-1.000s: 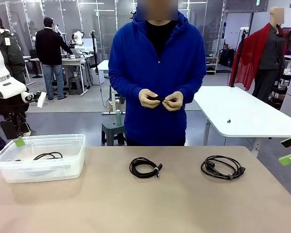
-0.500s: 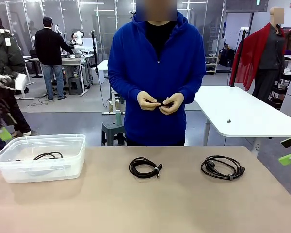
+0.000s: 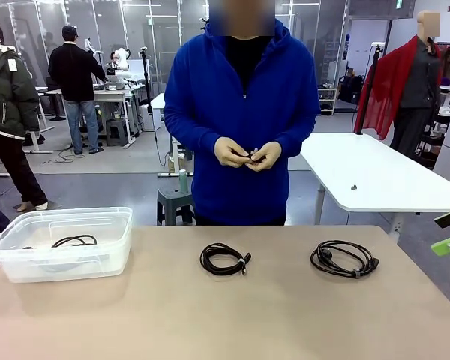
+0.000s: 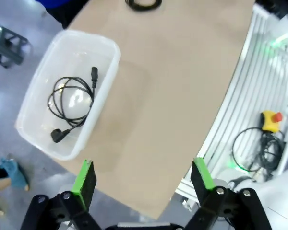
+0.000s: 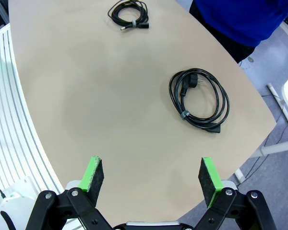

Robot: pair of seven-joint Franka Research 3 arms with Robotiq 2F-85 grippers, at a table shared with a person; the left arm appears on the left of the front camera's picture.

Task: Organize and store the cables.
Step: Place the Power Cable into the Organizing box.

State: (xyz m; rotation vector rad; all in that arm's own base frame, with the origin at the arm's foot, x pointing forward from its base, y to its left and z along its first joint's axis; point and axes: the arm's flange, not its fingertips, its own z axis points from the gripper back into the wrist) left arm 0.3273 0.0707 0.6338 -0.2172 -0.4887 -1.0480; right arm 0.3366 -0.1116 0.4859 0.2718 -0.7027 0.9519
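A black cable (image 4: 71,103) lies coiled in the clear bin (image 4: 67,57) on the tan table (image 4: 173,96).

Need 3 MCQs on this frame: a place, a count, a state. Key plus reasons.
1. Where on the tan table does the clear plastic bin stand? A) robot's left side B) centre C) robot's right side
2. How many coiled black cables lie on the tabletop outside the bin? A) one B) two C) four
3. The right gripper is: A) shut on a cable B) shut, empty C) open, empty

1 A: bin sits at front view's left edge.
2 B: middle coil and right coil on the tabletop; a third cable is inside the bin.
3 C: green pads wide apart, nothing between.
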